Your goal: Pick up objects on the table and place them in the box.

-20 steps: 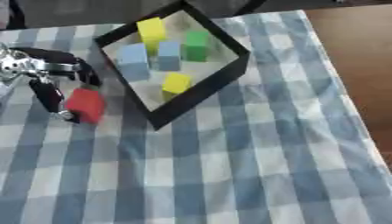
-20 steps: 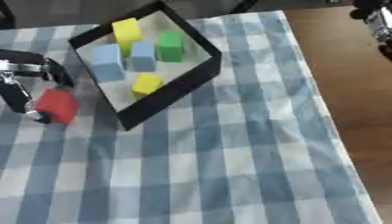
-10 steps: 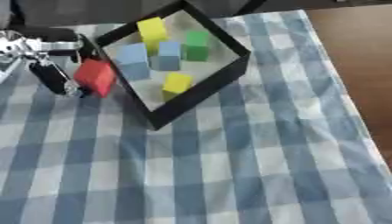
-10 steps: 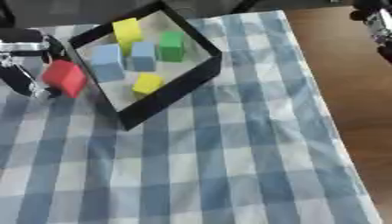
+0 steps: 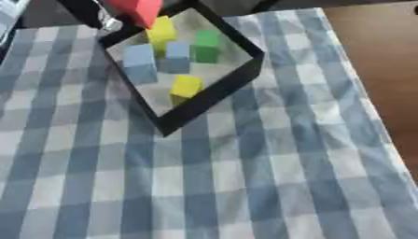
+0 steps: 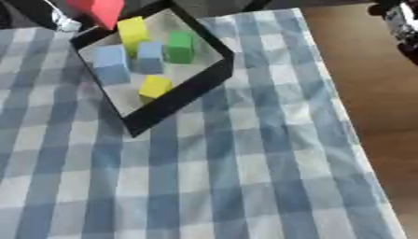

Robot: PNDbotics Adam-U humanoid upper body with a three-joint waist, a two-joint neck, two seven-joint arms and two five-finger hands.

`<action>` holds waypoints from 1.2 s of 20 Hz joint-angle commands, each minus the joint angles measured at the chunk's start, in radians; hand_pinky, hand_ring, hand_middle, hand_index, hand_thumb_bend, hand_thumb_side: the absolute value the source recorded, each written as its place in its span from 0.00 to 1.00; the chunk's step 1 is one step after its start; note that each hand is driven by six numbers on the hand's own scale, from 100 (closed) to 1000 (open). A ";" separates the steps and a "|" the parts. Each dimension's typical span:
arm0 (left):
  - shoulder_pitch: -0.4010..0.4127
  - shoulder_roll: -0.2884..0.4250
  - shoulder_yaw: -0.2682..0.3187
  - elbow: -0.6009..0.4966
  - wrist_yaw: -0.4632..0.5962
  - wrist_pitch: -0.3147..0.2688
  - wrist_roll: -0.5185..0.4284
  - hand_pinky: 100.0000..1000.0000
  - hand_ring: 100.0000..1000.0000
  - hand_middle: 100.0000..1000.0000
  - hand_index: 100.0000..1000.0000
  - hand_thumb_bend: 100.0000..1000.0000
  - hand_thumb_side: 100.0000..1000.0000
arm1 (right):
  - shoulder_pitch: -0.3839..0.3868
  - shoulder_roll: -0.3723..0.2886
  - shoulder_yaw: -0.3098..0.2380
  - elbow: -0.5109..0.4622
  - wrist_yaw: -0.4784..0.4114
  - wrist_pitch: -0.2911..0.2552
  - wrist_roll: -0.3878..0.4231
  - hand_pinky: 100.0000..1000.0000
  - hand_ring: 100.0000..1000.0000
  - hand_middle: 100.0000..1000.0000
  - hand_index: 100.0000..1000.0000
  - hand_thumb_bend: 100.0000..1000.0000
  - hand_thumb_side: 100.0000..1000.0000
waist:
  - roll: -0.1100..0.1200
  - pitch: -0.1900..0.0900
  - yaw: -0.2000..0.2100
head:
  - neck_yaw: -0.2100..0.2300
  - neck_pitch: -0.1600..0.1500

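Left eye view: the left robot hand [image 5: 91, 10] at the top edge grasps a red cube-shaped block [image 5: 137, 9], held above the far corner of the black square open-topped box [image 5: 214, 95]. The box holds two yellow, two pale blue and one green block.

Right eye view: the right robot hand [image 6: 401, 23] shows at the upper right over bare brown tabletop [image 6: 367, 93]; I cannot tell its fingers. Blue-and-white checked cloth [image 6: 228, 177] lies open before the box.

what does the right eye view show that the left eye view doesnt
Only the right eye view shows the right hand, at the upper right edge over the bare wood. The left eye view shows nothing extra that I can make out. Both show the red block at the top edge above the black box, which holds yellow, blue and green blocks, on the checked cloth.
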 commanded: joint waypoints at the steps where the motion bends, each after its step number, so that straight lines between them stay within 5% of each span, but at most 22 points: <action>1: -0.051 -0.061 0.008 0.072 -0.051 -0.007 0.016 0.66 0.64 0.57 0.65 0.09 0.00 | -0.015 -0.023 -0.009 -0.012 -0.010 -0.002 0.002 0.90 0.75 0.67 0.73 0.00 0.47 | -0.003 -0.031 -0.001 | 0.001 -0.003; 18: -0.108 -0.300 0.057 0.450 -0.275 -0.087 0.128 0.68 0.66 0.59 0.67 0.34 0.00 | -0.035 -0.003 0.004 -0.010 -0.013 0.006 0.015 0.90 0.74 0.67 0.72 0.00 0.48 | 0.001 -0.020 -0.030 | 0.017 -0.017; 24: -0.096 -0.323 0.076 0.501 -0.312 -0.104 0.146 0.72 0.73 0.68 0.77 0.53 0.14 | -0.037 0.001 0.004 -0.009 -0.013 0.007 0.016 0.90 0.74 0.67 0.72 0.00 0.48 | 0.001 -0.019 -0.036 | 0.016 -0.018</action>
